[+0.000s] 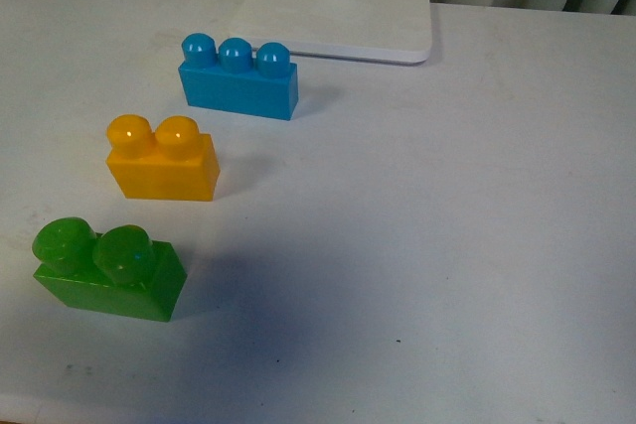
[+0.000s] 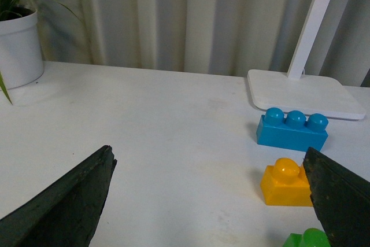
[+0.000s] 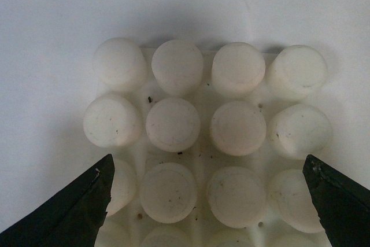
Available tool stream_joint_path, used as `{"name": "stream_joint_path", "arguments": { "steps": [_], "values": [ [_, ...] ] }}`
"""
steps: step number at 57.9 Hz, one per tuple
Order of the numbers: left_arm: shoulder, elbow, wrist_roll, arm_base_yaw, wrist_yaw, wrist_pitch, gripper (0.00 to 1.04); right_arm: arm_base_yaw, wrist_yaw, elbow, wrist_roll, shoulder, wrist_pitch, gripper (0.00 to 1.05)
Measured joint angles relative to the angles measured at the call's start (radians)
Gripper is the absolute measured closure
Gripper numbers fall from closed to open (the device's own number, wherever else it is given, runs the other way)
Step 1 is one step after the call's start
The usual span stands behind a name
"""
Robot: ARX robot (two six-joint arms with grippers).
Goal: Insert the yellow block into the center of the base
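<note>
The yellow block (image 1: 164,159) stands upright on the white table at the left in the front view, between a blue brick and a green brick. It also shows in the left wrist view (image 2: 286,184), partly behind one finger. My left gripper (image 2: 211,198) is open and empty, well above the table, short of the block. My right gripper (image 3: 208,201) is open and empty, straight above the base (image 3: 202,93), whose round white studs fill the right wrist view. The base and both grippers are out of the front view.
A blue three-stud brick (image 1: 238,78) stands behind the yellow block, and a green two-stud brick (image 1: 109,269) in front of it. A smooth white stand plate (image 1: 338,17) with a post is at the back. A potted plant (image 2: 20,39) stands at the table's far side.
</note>
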Motion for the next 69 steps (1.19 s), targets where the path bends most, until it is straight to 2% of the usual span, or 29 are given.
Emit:
{"name": "stream_joint_path", "arguments": {
  "steps": [16, 25, 46, 69],
  "values": [
    [0.0, 0.0, 0.0, 0.0, 0.0, 0.0, 0.06, -0.04, -0.022, 0.03, -0.002, 0.0, -0.048, 0.09],
    [0.0, 0.0, 0.0, 0.0, 0.0, 0.0, 0.06, -0.048, -0.003, 0.026, -0.062, 0.008, -0.046, 0.09],
    [0.0, 0.0, 0.0, 0.0, 0.0, 0.0, 0.06, 0.0, 0.009, 0.018, -0.096, 0.05, -0.008, 0.08],
    [0.0, 0.0, 0.0, 0.0, 0.0, 0.0, 0.06, 0.055, 0.012, -0.023, -0.042, 0.014, -0.016, 0.08]
  ]
}}
